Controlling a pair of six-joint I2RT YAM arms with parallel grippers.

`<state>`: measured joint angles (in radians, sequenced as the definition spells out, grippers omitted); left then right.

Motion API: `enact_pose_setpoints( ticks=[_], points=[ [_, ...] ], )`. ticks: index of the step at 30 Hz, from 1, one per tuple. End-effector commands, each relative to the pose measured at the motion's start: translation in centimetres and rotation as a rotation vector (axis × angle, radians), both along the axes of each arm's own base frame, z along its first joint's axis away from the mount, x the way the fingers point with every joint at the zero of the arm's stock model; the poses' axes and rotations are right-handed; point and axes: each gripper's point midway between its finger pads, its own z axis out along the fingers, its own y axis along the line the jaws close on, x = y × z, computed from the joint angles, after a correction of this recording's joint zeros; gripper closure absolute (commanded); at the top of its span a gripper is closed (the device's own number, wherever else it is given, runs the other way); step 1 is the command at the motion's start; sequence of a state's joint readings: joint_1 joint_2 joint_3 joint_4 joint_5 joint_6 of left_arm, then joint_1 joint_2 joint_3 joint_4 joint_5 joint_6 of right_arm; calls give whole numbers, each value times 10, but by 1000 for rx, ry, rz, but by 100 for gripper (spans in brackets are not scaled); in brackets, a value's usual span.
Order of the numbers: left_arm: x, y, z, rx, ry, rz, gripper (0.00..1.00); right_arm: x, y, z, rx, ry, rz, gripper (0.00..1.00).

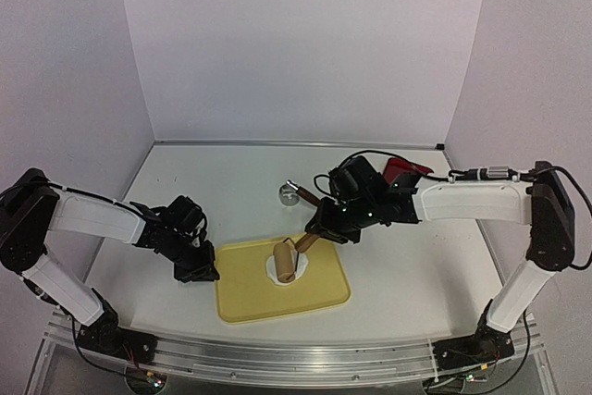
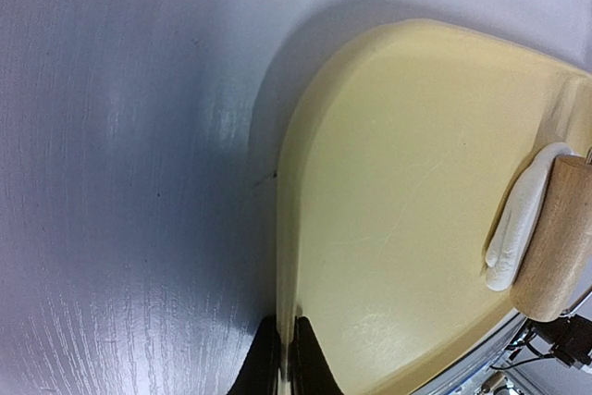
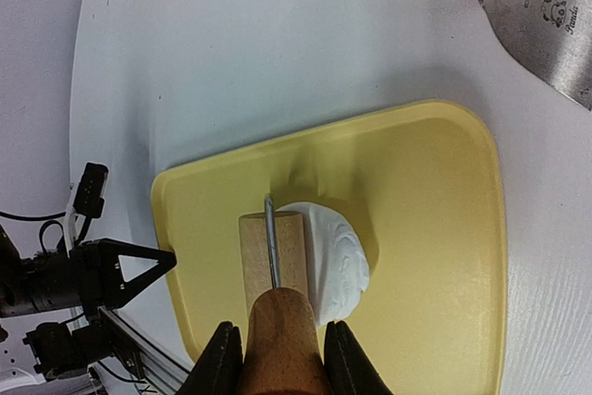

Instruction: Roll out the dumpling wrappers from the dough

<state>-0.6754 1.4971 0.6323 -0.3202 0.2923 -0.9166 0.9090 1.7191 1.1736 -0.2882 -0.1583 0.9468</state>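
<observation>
**Top view.** The left pincer (image 1: 198,270) is closed at the left rim of the yellow tray (image 1: 245,301). The right pincer (image 1: 324,227) grips the handle of the roller (image 1: 288,262). The barrel lies just beyond this pincer, resting on the dough (image 1: 272,272). The dough is a small thick white pad at the tray's middle. No dumpling wrappers are cut yet. A ring cutter (image 1: 286,194) and a scraper (image 1: 305,197) lie close beside the right pincer, off the tray. Risk: the wrist or its cable could knock them during a long stroke.

**Left wrist view.** The fingertips (image 2: 266,363) are shut, and the tray rim runs straight in between them, so they appear to pinch it. Dough and roller sit slightly ahead and to the right of this pincer. Risk: the hold is on a thin lip at one side only. A hard push from the roller could swing the tray or pull the rim free.

**Right wrist view.** Both fingers (image 3: 220,365) clamp the handle. The barrel is directly ahead of them and covers only part of the dough, which bulges out to the right. Risks: rolling off-centre would likely give a lopsided sheet, and soft dough may stick to the barrel and lift.

**Writing.** The scraper blade, beyond the tray from this pincer, carries a small emblem and a word that seems to read "Panda". I cannot be certain of it. Nothing else is legible.
</observation>
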Motion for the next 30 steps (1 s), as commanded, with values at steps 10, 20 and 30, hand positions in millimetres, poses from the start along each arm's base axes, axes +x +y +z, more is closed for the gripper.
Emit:
enact_pose_setpoints(
  ticks=[10,20,30],
  points=[
    [-17,20,-17,72,47,21,100,-42,-127,-91,-459,161,-89,100],
    [-13,15,-18,56,50,19,100,-50,-62,-119,-475,200,128,100],
    [-12,17,-16,67,41,28,100,-47,-134,-96,-519,176,-60,100]
  ],
)
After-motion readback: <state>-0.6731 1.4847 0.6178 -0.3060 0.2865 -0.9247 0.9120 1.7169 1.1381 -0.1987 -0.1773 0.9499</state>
